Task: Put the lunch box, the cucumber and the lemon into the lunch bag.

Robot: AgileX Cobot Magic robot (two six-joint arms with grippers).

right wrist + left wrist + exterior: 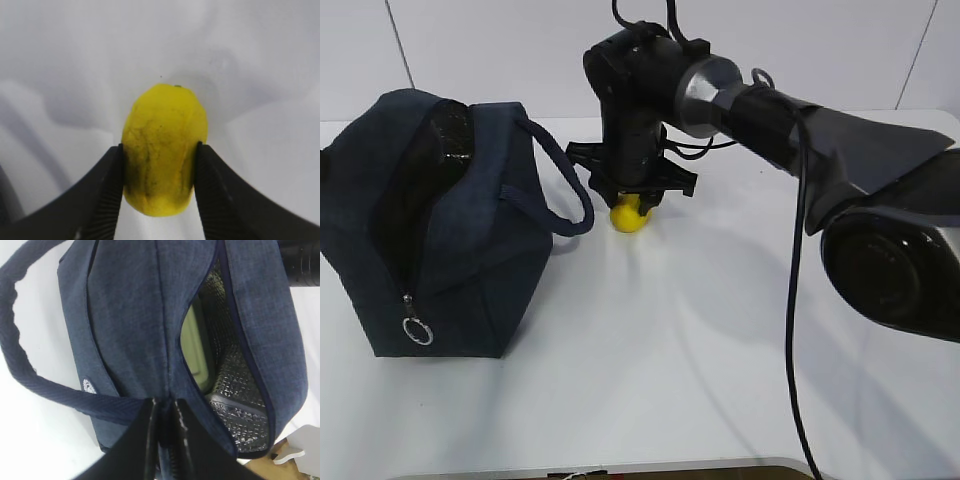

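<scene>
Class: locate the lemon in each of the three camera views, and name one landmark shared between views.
Exterior view: the lemon lies on the table, centre, under the right tool.
Left wrist view: not in it.
Right wrist view: centre, between the tool's fingers.
Shared landmark: the lunch bag, exterior and left wrist views.

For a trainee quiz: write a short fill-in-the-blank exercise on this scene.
1. The right hand has its fingers on both sides of the ____.
2. The lunch bag has its zipper ____.
3. Inside the lunch bag, the lunch box shows a pale ____ lid.
4. The left hand is shut on the lunch bag's ____.

Missing words: lemon; open; green; fabric
</scene>
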